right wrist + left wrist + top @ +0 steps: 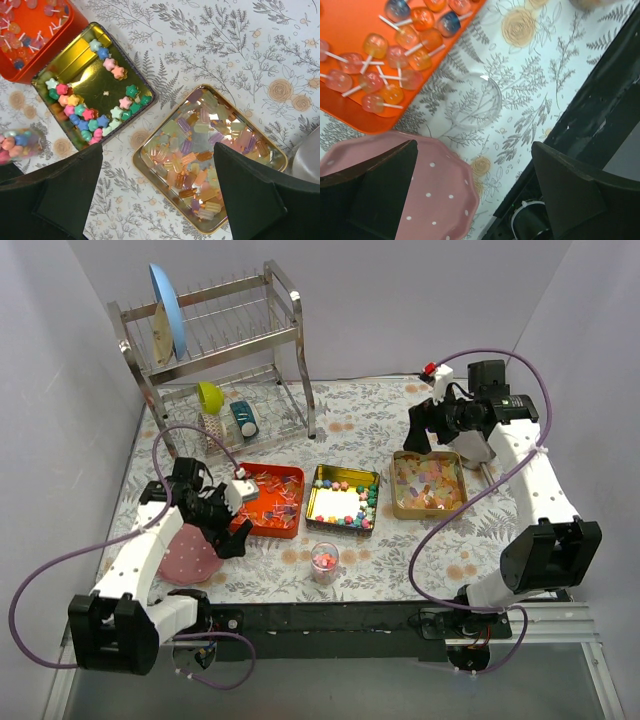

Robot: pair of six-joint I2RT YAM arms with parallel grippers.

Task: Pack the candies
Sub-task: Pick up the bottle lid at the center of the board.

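Four open containers hold the candies. An orange tray (270, 534) holds translucent lollipop sweets (395, 55). A dark tin (338, 505) holds pastel star-shaped sweets (87, 117). A gold tin (425, 515) holds translucent popsicle-shaped pieces (200, 150). A clear cup (324, 562) with pink sweets stands near the front. My left gripper (228, 528) is open and empty, over the edge of a pink dotted plate (435, 195), in the left wrist view (474, 165). My right gripper (424, 436) is open and empty, above the gold tin (151, 180), in the right wrist view (157, 165).
A clear round lid (470, 102) lies on the floral cloth between the orange tray (345, 20) and the black front edge (580, 125). A metal dish rack (215, 350) with a blue plate (168, 310) stands at the back left. A silvery object (307, 160) lies beside the gold tin.
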